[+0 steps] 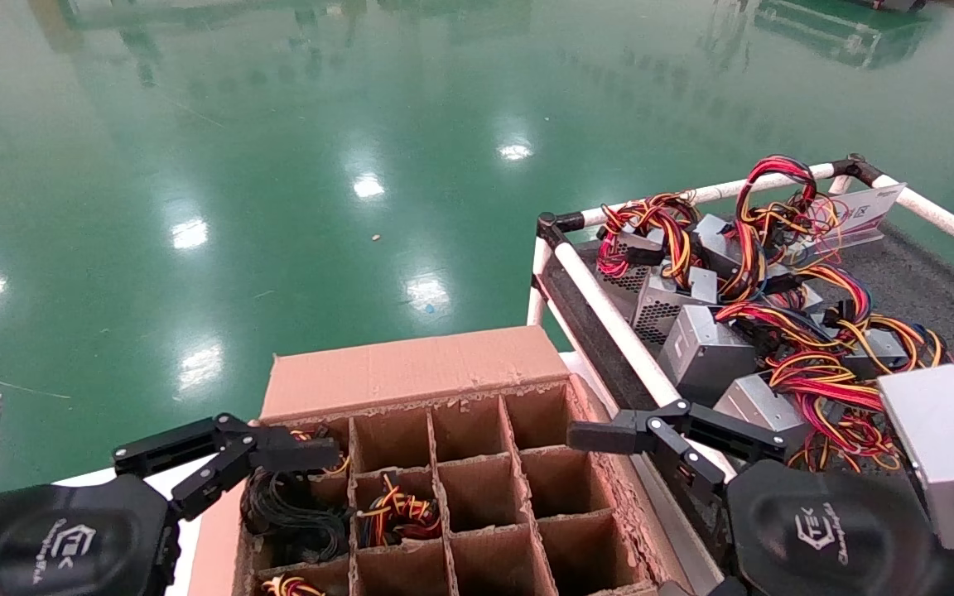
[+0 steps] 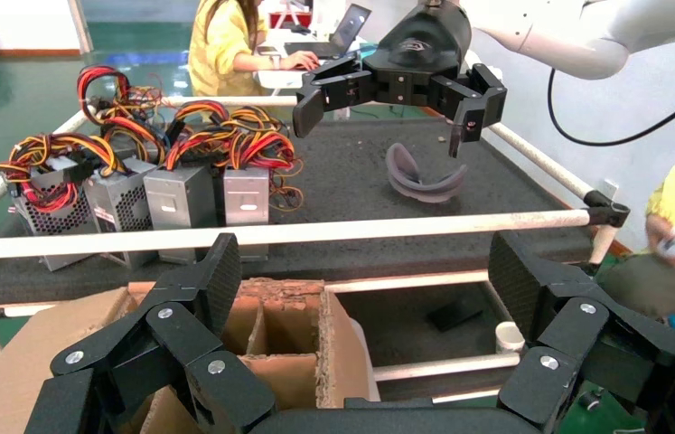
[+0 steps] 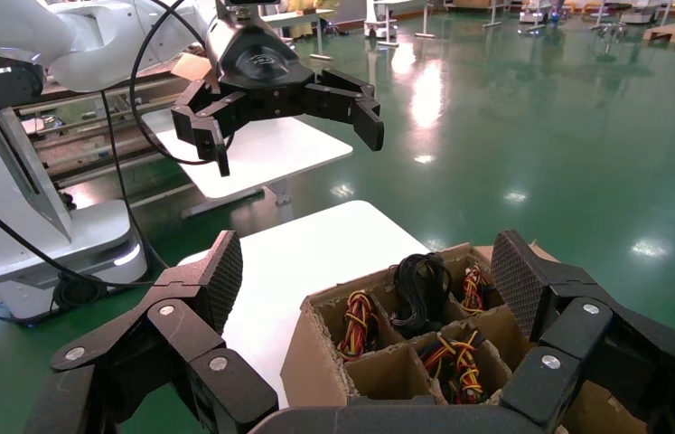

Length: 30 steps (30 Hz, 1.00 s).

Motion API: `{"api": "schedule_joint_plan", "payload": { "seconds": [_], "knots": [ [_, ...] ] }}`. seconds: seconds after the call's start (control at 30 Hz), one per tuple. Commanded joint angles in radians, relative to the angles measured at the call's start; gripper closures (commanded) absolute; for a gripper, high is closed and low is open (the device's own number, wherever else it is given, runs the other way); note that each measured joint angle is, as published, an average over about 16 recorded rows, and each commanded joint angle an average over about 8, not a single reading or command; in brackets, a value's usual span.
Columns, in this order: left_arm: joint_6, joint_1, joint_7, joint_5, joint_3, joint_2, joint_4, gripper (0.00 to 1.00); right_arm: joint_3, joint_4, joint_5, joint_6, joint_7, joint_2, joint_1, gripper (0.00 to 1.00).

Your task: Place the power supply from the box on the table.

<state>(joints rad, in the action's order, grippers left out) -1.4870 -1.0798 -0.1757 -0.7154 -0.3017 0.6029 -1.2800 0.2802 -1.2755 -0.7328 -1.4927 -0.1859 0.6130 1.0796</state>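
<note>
Head view: both grippers hover spread and empty, the left gripper (image 1: 224, 463) at lower left over the box (image 1: 411, 372), the right gripper (image 1: 676, 434) by the desk (image 1: 941, 290) rail.

Right wrist view: a power supply (image 3: 457, 362) waits in its cell, lower centre; the next move is probably reaching down to grasp it.

factory-style robot lab: glossy green floor (image 1: 278, 165), pipe-railed table (image 1: 924, 281), boxed power supplies (image 1: 709, 348).

Bright overhead lights glare off green floor (image 1: 320, 165).
</note>
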Motion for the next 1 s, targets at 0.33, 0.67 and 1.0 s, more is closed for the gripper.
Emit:
{"api": "schedule_joint_plan", "payload": {
  "seconds": [0.33,0.67,1.0],
  "knots": [
    [0.0,0.0,0.0,0.0,0.0,0.0,0.0,0.97,0.0,0.0,0.0,0.0,0.0,0.0,0.0,0.0],
    [0.0,0.0,0.0,0.0,0.0,0.0,0.0,1.0,0.0,0.0,0.0,0.0,0.0,0.0,0.0,0.0],
    [0.0,0.0,0.0,0.0,0.0,0.0,0.0,1.0,0.0,0.0,0.0,0.0,0.0,0.0,0.0,0.0]
  ]
}}
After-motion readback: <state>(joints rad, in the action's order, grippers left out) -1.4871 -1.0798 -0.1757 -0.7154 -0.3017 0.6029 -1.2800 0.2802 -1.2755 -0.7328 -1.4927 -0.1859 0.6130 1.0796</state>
